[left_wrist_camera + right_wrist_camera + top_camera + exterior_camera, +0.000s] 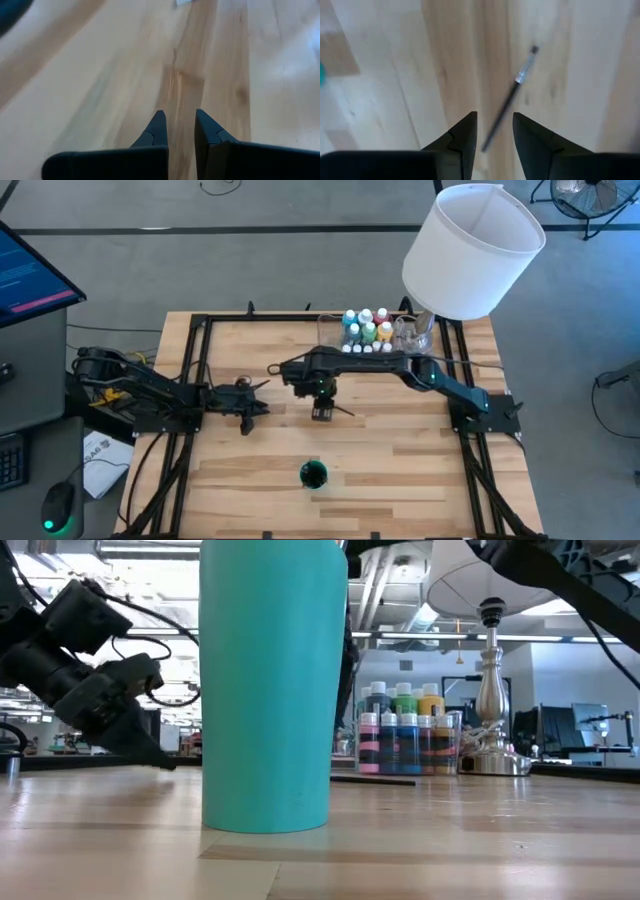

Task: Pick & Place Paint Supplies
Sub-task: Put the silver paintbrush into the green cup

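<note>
A thin dark-handled brush (512, 90) lies flat on the wooden table near its middle (342, 412), also seen low behind the cup (375, 780). My right gripper (495, 117) points down over it near the table's middle (322, 412). It is open, and its fingers stand on either side of the brush's handle end without touching it. The bristle end points away toward the table's left. My left gripper (179, 114) is shut on nothing, low over the table's left part (258, 402). White-capped paint bottles (366, 328) stand grouped at the far edge.
A teal cup (313, 474) stands near the front edge, filling the middle of the low view (272, 680). A lamp with a big white shade (470, 250) stands at the far right beside the bottles. Black frame rails (190, 380) run along the table's sides.
</note>
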Available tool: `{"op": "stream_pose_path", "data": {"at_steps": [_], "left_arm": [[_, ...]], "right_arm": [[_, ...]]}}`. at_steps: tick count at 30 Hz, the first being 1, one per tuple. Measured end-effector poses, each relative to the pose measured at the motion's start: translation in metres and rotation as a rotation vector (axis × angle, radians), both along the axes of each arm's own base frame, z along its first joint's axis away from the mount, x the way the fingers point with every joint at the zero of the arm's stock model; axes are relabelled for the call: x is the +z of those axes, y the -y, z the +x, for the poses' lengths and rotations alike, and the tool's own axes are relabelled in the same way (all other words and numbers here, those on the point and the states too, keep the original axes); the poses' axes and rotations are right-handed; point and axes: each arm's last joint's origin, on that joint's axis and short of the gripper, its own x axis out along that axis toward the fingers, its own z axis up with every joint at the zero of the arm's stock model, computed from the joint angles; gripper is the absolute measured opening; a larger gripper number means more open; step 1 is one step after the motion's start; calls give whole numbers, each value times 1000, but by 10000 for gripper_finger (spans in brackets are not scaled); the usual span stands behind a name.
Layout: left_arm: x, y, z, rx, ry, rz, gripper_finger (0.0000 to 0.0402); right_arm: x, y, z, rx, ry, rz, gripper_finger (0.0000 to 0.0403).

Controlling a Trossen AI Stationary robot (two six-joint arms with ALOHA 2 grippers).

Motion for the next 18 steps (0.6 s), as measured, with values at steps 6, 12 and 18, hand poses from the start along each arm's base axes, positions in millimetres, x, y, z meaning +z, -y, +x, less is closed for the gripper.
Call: {"op": "stream_pose_path", "data": {"at_steps": [6, 12, 18], "left_arm": [[-4, 1, -3, 16, -40, -9, 0], [-4, 1, -3, 21, -40, -14, 0], [-4, 2, -3, 15, -39, -16, 0]], "right_arm": [[-6, 12, 0, -65, -24, -4, 118], [-6, 4, 16, -12, 133, -12, 118], [-23, 11, 20, -26, 109, -34, 118]]}}
